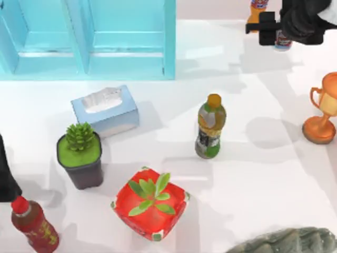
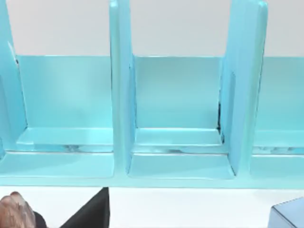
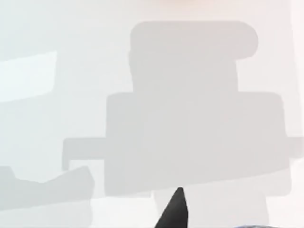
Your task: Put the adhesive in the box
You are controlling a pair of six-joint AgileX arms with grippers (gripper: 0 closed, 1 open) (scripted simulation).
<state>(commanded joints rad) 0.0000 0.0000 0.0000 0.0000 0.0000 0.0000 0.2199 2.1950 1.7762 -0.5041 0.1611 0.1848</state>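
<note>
The white table (image 1: pixel 253 174) is crowded. The turquoise box (image 1: pixel 89 37) with its upright dividers stands at the far left, and I judge it to be the goal. Nearer are a red planter (image 1: pixel 150 213), a dark pot with a succulent (image 1: pixel 80 158) and a pale tissue box (image 1: pixel 105 110). A tea bottle (image 1: pixel 210 126) stands mid-table and a trophy (image 1: pixel 322 113) at the right edge.

The left arm (image 1: pixel 6 179) sits parked at the left edge. Its camera faces the turquoise box's compartments, and I cannot tell how its tool is set.

The right tool (image 1: pixel 261 26) hangs over the far right corner. Whether it is spread or pressed together cannot be told here.

The adhesive (image 1: pixel 283 40) is right at that tool, half hidden under the arm. An orange bottle (image 1: pixel 257 10) is close behind it.

The step in hand looks like the grasp or the lift away after it. It would go best with the tool closed on the small bottle's body and clear of the orange bottle, and moved steadily enough that the bottle does not tip. The carry to the box should then pass above the tea bottle.
</note>
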